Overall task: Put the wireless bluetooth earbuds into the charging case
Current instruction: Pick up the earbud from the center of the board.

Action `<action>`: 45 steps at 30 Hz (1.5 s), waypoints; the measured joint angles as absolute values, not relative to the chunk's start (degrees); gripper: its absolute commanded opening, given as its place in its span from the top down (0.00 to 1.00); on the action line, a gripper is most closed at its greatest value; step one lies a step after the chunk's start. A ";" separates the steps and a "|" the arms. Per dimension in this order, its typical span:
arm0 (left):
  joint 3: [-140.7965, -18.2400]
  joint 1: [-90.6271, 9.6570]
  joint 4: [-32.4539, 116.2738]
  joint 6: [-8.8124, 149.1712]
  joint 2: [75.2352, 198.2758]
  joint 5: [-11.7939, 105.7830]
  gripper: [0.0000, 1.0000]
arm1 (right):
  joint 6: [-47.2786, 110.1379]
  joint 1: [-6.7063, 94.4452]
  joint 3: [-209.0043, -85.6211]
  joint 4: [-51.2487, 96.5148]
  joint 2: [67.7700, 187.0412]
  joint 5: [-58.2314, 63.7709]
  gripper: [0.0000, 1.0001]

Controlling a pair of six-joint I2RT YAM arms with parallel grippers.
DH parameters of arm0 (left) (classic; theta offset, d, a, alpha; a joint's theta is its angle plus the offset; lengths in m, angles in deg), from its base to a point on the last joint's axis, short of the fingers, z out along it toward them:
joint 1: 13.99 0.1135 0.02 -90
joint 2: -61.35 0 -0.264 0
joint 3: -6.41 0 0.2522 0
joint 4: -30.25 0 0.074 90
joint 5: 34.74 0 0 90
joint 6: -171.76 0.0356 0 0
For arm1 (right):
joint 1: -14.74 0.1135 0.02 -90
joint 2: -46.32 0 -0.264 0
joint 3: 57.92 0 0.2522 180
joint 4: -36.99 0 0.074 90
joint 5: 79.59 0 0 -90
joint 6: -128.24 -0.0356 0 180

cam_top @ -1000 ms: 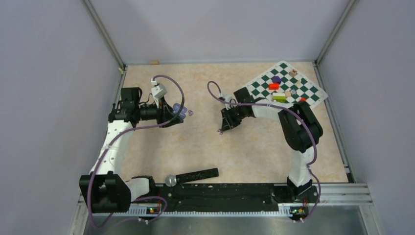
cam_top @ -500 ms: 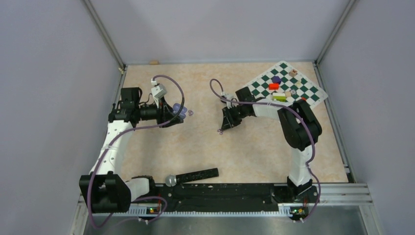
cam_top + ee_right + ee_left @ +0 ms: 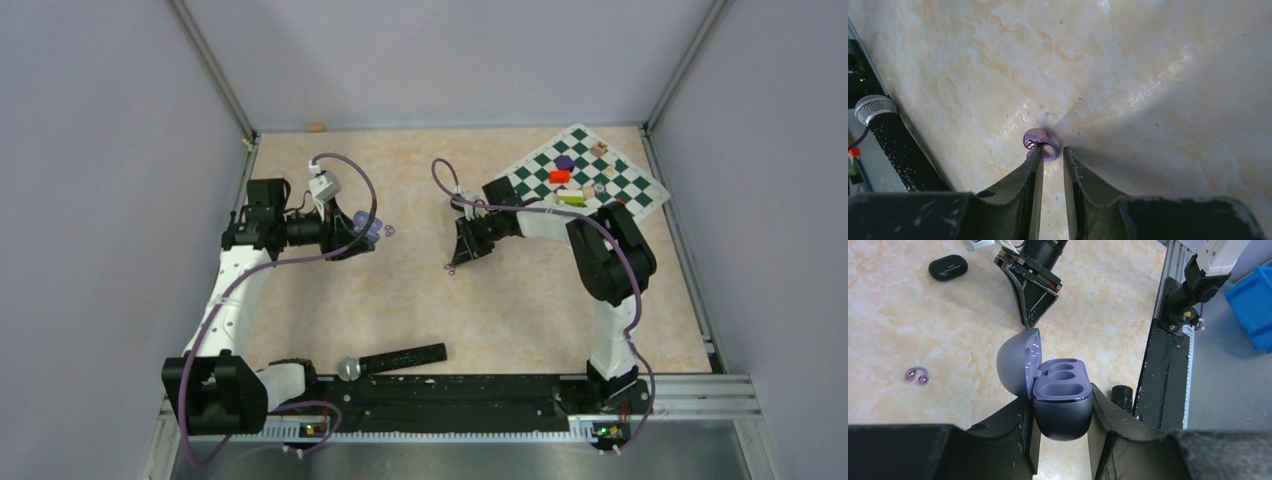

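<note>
My left gripper (image 3: 1063, 405) is shut on a purple charging case (image 3: 1063, 422), held off the table with its lid (image 3: 1015, 360) swung open and its wells empty. One glossy purple earbud (image 3: 916, 375) with a curved band lies on the table to the case's left. My right gripper (image 3: 1052, 150) points down at the table with its jaws narrowly apart. Another purple earbud (image 3: 1036, 139) lies at its tips, the band between them. The left fingertip (image 3: 1038, 156) touches that earbud and the right one stands just off it. From above, the case (image 3: 362, 224) and right gripper (image 3: 455, 262) are apart.
A closed black case (image 3: 948, 267) lies on the table beyond the right gripper. A green chessboard (image 3: 620, 187) with coloured blocks sits at the back right. A microphone (image 3: 395, 359) lies near the front rail. A blue bin (image 3: 1253, 305) stands off the table.
The right gripper's jaws have narrowed a little around the earbud on the table, and its wrist has shifted slightly. The left arm and the case have not moved.
</note>
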State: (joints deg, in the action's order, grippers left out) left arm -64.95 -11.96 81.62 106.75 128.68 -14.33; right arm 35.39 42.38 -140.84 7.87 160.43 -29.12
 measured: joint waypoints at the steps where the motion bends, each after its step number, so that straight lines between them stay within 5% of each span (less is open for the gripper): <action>1: -64.95 -11.96 81.62 106.75 128.68 -14.33 0.97 | 35.37 42.49 -140.87 7.94 160.49 -29.05 0.78; 19: -64.84 -11.96 81.49 106.80 128.68 -14.26 0.97 | 35.06 43.19 -141.96 8.92 161.87 -30.87 0.76; 30: -64.82 -11.96 81.49 106.82 128.68 -14.24 0.97 | 35.94 43.47 -141.96 7.72 163.40 -36.22 0.94; 45: -64.82 -11.96 81.23 106.71 128.68 -14.33 0.97 | 40.68 43.89 -140.52 3.76 158.44 -34.89 0.94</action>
